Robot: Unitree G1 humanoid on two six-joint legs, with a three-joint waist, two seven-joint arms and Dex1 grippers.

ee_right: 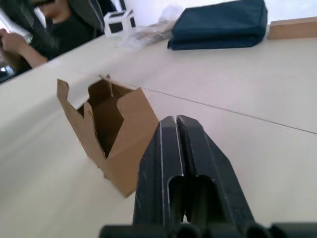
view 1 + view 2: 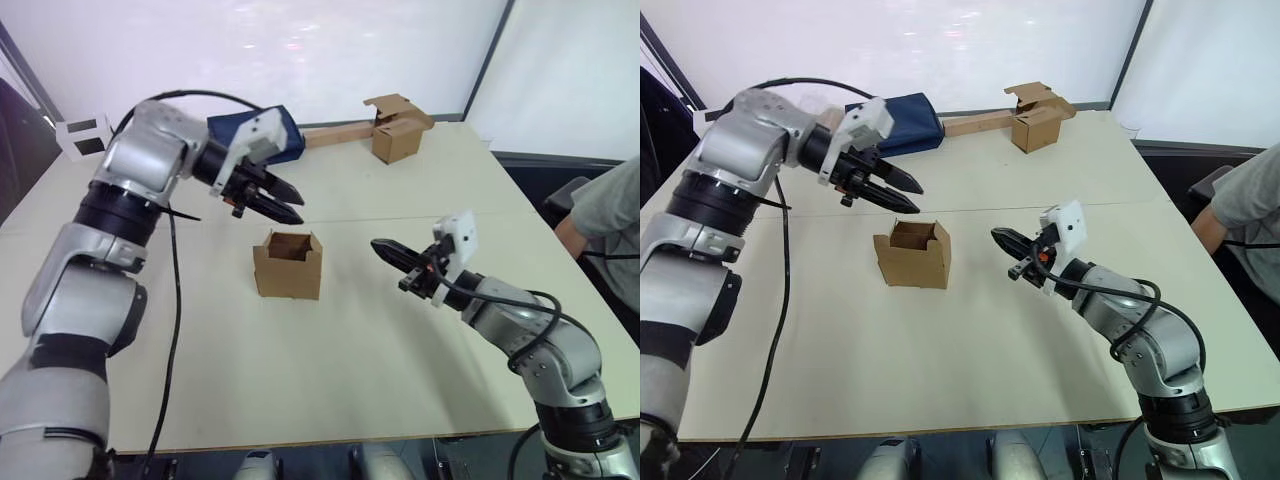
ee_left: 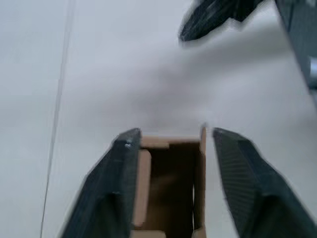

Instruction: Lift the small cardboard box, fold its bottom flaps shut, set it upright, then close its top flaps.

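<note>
Box-wise, your small cardboard box (image 2: 288, 265) sat upright on the table (image 2: 330, 390) with its top flaps (image 2: 290, 243) standing open, right under and a bit ahead of your left gripper (image 2: 285, 203), whose jaws were spread apart and hovering above the open end without touching it. Your right gripper (image 2: 384, 248) had its jaws pressed together on nothing, pointing at the box from the side with a clear gap between the tips and the cardboard.
</note>
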